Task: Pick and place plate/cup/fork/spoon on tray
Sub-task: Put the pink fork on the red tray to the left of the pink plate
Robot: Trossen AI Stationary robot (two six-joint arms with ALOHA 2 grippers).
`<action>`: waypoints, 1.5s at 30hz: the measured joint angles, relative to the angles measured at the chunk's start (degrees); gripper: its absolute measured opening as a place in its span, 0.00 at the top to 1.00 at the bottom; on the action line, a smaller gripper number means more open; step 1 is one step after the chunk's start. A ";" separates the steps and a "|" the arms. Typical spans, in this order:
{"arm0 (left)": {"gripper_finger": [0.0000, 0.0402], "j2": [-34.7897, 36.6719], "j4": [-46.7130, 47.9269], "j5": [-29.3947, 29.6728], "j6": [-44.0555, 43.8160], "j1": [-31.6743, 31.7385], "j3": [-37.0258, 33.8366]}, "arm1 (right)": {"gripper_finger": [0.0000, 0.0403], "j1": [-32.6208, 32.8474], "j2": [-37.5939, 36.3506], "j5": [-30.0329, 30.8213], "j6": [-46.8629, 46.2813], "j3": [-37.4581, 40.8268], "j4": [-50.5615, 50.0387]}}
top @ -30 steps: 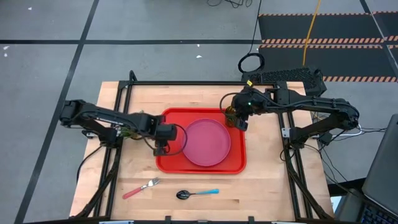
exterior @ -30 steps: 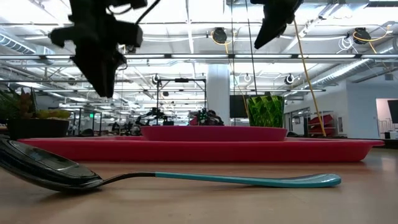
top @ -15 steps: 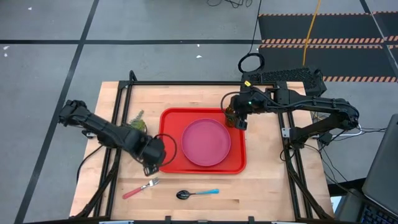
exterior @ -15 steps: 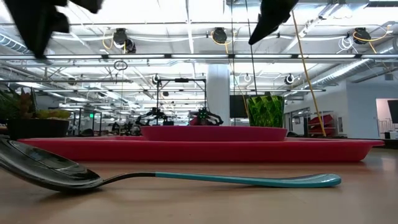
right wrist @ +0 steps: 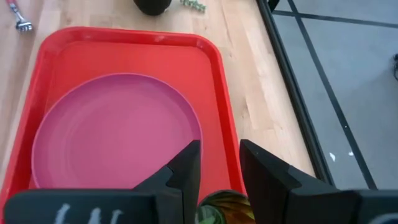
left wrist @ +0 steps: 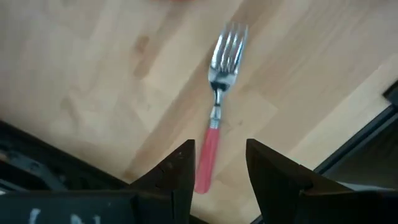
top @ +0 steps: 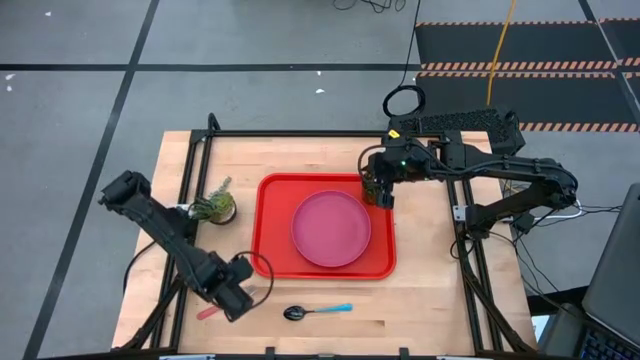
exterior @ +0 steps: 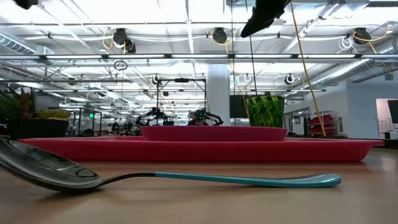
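The pink plate (top: pixel 331 228) lies flat on the red tray (top: pixel 274 205). The green cup (exterior: pixel 265 111) stands upright on the tray's far right corner. My right gripper (right wrist: pixel 217 168) hangs open above the cup (right wrist: pixel 219 210), clear of it in the low view. The fork (left wrist: pixel 219 99), with its pink-red handle, lies flat on the wood near the table's front left. My left gripper (left wrist: pixel 217 168) points straight down, open above the fork's handle end without touching it. The blue-handled spoon (top: pixel 318 311) lies flat near the front edge.
A small potted plant (top: pixel 214 206) stands on the table left of the tray. The table's black frame rails (top: pixel 180 270) run close to the fork's left. Bare wood lies between the tray's near rim and the spoon (exterior: pixel 186 178).
My left gripper has swung from over the tray's left rim toward the table's near left corner and now stands above the fork. It rolled about its own axis on the way and stayed open. My right gripper has tipped slightly above the cup.
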State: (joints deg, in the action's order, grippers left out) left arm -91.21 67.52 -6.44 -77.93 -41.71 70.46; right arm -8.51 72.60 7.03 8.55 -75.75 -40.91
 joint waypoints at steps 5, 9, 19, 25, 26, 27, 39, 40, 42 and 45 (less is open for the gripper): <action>0.64 -2.78 -1.71 -0.02 -0.03 -1.67 0.00 | 0.74 0.02 0.00 -0.03 -1.41 0.00 -0.02; 0.64 -3.99 -1.99 -0.93 -0.84 -2.34 -0.02 | 0.74 0.48 0.00 -0.05 -2.27 1.02 1.19; 0.64 -4.18 -3.70 2.91 -0.57 -1.82 -0.03 | 0.74 2.58 -0.09 0.05 -4.56 8.39 8.11; 0.64 -4.18 -3.77 4.55 -1.53 -1.82 -0.02 | 0.74 2.83 -0.94 0.19 -6.52 8.31 9.04; 0.64 -4.18 -3.79 4.57 -2.23 -1.84 -0.02 | 0.74 2.98 -1.06 0.23 -6.68 8.31 9.18; 0.64 -4.18 -3.79 4.57 -2.79 -1.82 -0.02 | 0.74 3.19 -1.29 0.26 -6.81 8.31 9.09; 0.64 -5.26 -4.63 5.94 -3.38 -2.08 -0.04 | 0.74 5.70 -1.99 0.31 -6.44 8.31 8.97; 0.64 -5.88 -4.58 5.38 -3.24 -2.32 -0.07 | 0.74 5.70 -2.00 0.31 -6.39 8.31 8.96; 0.64 -7.13 -4.49 3.01 -2.82 -2.69 -0.20 | 0.74 5.65 -2.12 0.35 -6.20 8.31 8.97; 0.64 -9.35 -4.07 -0.91 -1.58 -3.02 -0.31 | 0.74 5.64 -2.10 0.37 -5.92 8.31 8.94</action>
State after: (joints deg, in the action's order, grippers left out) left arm -100.56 63.45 -7.35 -79.51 -44.73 70.15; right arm -2.87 70.50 7.40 2.63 -67.44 -31.97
